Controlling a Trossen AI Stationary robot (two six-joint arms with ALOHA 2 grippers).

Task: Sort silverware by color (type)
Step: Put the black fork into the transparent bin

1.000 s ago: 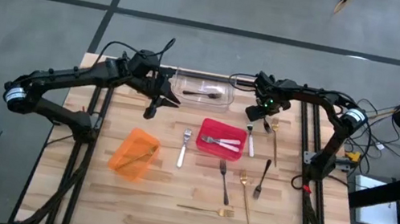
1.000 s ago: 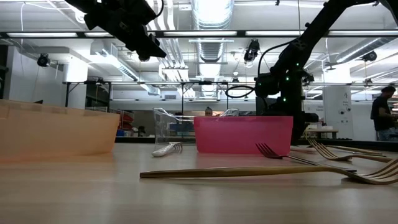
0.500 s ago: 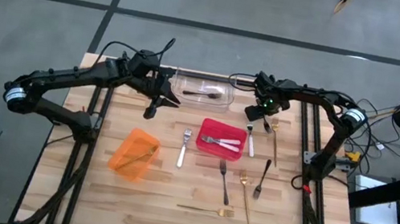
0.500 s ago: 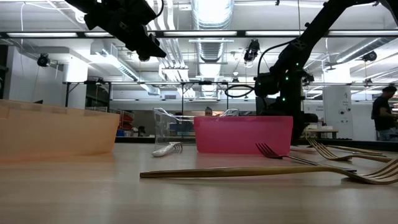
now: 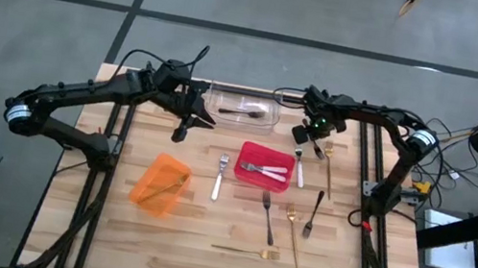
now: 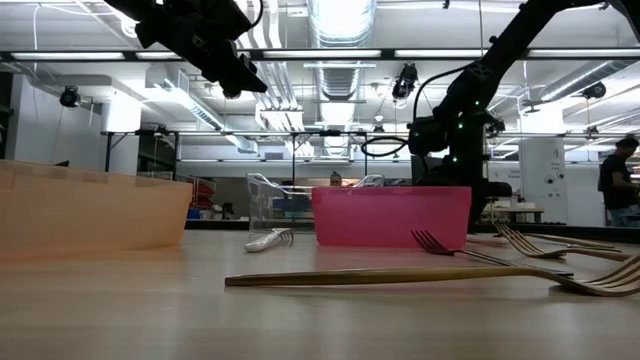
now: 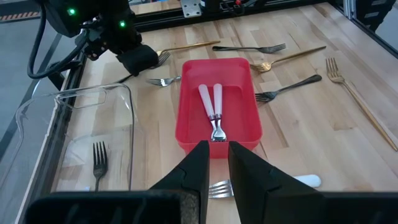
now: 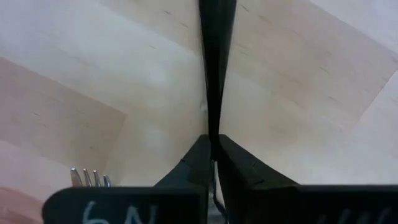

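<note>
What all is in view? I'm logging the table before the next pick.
table: one, light wood
clear bin: one, far edge, one black fork inside
red bin: one, centre, two silver forks inside
orange bin: one, left, gold utensil inside
loose silver forks: two, flanking red bin
loose gold utensils: three, right and near side
loose black forks: two, near side
person: one, background right
right gripper: shut on black utensil, beyond red bin
left gripper: raised beside clear bin
</note>
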